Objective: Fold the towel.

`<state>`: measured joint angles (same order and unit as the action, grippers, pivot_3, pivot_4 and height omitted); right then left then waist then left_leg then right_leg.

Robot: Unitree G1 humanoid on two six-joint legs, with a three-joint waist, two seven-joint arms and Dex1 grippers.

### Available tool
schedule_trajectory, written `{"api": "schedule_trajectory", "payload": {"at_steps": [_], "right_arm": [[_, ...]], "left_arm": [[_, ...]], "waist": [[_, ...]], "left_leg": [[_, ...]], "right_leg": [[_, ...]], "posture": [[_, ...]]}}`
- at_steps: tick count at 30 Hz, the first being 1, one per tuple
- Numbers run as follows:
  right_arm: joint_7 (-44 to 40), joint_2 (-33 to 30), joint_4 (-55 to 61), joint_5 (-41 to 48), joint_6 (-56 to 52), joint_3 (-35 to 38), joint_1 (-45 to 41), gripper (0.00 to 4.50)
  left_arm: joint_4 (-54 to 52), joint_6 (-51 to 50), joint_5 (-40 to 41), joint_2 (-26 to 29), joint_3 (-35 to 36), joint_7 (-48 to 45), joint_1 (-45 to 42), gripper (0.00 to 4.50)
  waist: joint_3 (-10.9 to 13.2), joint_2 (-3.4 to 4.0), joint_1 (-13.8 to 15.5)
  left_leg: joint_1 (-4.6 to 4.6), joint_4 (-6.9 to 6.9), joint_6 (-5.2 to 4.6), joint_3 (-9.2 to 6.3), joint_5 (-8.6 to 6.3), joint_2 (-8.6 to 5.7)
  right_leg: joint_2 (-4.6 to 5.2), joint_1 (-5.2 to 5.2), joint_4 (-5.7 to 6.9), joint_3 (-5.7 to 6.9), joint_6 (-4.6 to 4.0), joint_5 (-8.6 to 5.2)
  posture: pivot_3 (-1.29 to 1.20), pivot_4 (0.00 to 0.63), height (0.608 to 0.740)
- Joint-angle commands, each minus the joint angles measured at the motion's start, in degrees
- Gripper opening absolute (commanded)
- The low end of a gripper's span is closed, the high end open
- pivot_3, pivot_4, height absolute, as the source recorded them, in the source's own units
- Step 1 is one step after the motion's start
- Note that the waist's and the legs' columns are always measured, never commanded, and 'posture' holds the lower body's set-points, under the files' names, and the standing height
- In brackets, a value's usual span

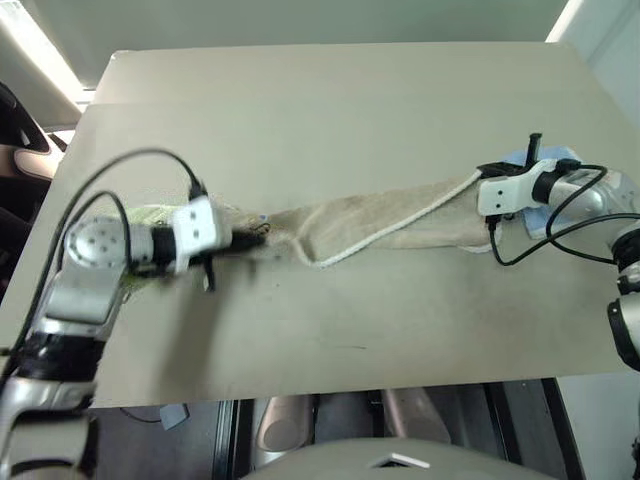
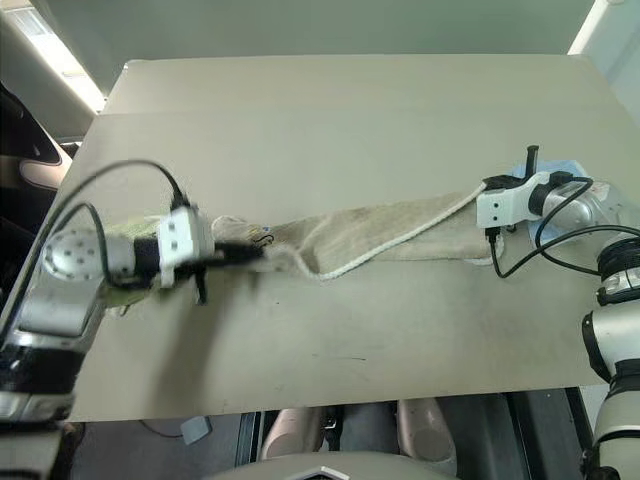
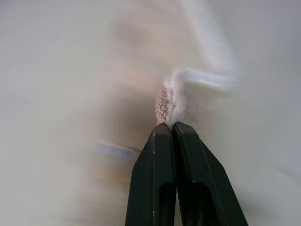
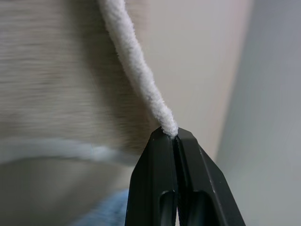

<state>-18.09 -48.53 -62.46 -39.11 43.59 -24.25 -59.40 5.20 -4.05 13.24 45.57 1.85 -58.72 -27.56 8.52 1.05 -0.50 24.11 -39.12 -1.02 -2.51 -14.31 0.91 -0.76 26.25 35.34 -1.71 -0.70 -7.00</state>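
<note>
The beige towel (image 1: 400, 225) hangs stretched in a long band between my two grippers, just above the table (image 1: 330, 110). Its white corded edge (image 1: 370, 245) loops along the front. My left gripper (image 1: 258, 238) is shut on the towel's left end, where a small dark mark shows. In the left wrist view a bunched tuft of terry (image 3: 170, 101) is pinched between the black fingers (image 3: 153, 179). My right gripper (image 1: 480, 180) is shut on the right end; the right wrist view shows the white cord (image 4: 136, 70) clamped at the fingertips (image 4: 155, 179).
A light green towel (image 1: 150, 215) lies on the table under my left arm. A light blue towel (image 1: 560, 155) lies under my right arm near the table's right edge. Bare tabletop stretches behind and in front of the towel.
</note>
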Motion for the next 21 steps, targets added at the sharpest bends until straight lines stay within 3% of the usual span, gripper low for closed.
{"api": "schedule_trajectory", "payload": {"at_steps": [1, 7, 12, 14, 18, 21], "right_arm": [[-1.2, -1.5, 1.1, 6.0, -3.9, 5.8, -3.8, 0.05], [-3.0, -1.4, 1.4, 10.7, -9.1, 10.1, -9.6, 0.05], [-6.6, -3.3, 2.3, 14.4, -11.0, 13.0, -12.6, 0.05], [-10.3, -4.8, 3.7, 17.5, -11.6, 15.0, -12.7, 0.05], [-26.2, -7.0, 12.8, 28.7, -14.1, 19.3, -6.4, 0.05], [-37.8, -8.3, 27.3, 38.6, -21.4, 21.5, 5.9, 0.05]], "left_arm": [[6.3, -1.3, -1.6, -2.2, 4.5, 10.3, -8.5, 0.00], [19.7, -1.1, -1.9, -6.9, 8.5, 22.8, -24.6, 0.00], [26.1, 0.6, -0.8, -6.6, 10.2, 23.9, -31.1, 0.00], [25.5, -0.3, 0.7, -5.5, 11.1, 21.8, -30.9, 0.00], [18.7, -3.2, 5.8, -1.2, 12.5, 11.1, -23.2, 0.00], [10.0, -6.6, 11.2, 1.8, 13.3, 2.2, -12.7, 0.00]], "waist": [[0.0, 0.02, -0.1], [0.0, 0.02, -0.4], [0.0, 0.02, -0.4], [0.0, 0.02, -0.4], [0.0, 0.01, -0.4], [0.0, -0.05, -0.4]], "left_leg": [[-0.04, 0.01, -0.01, 0.00, 0.01, 0.00], [-0.04, 0.12, 0.00, 0.02, 0.04, 0.00], [0.09, 0.27, 0.07, 0.03, 0.01, 0.00], [0.13, 0.29, 0.12, 0.04, -0.03, 0.00], [0.61, 0.27, 0.21, 0.06, 0.00, 0.01], [0.65, 0.25, 0.41, 0.06, -0.01, 0.10]], "right_leg": [[0.00, -0.06, -0.02, 0.00, 0.01, 0.00], [-0.02, -0.05, -0.19, 0.01, 0.08, 0.04], [-0.01, 0.03, -0.41, 0.01, 0.16, 0.05], [-0.01, 0.04, -0.42, 0.01, 0.24, -0.04], [-0.05, 0.48, -0.43, 0.00, 0.25, -0.09], [-0.12, 0.49, -0.42, 0.02, 0.23, -0.31]], "posture": [[0.00, 0.150, 0.735], [0.00, 0.150, 0.735], [0.00, 0.150, 0.735], [0.00, 0.150, 0.735], [0.00, 0.150, 0.735], [0.00, 0.150, 0.735]]}}
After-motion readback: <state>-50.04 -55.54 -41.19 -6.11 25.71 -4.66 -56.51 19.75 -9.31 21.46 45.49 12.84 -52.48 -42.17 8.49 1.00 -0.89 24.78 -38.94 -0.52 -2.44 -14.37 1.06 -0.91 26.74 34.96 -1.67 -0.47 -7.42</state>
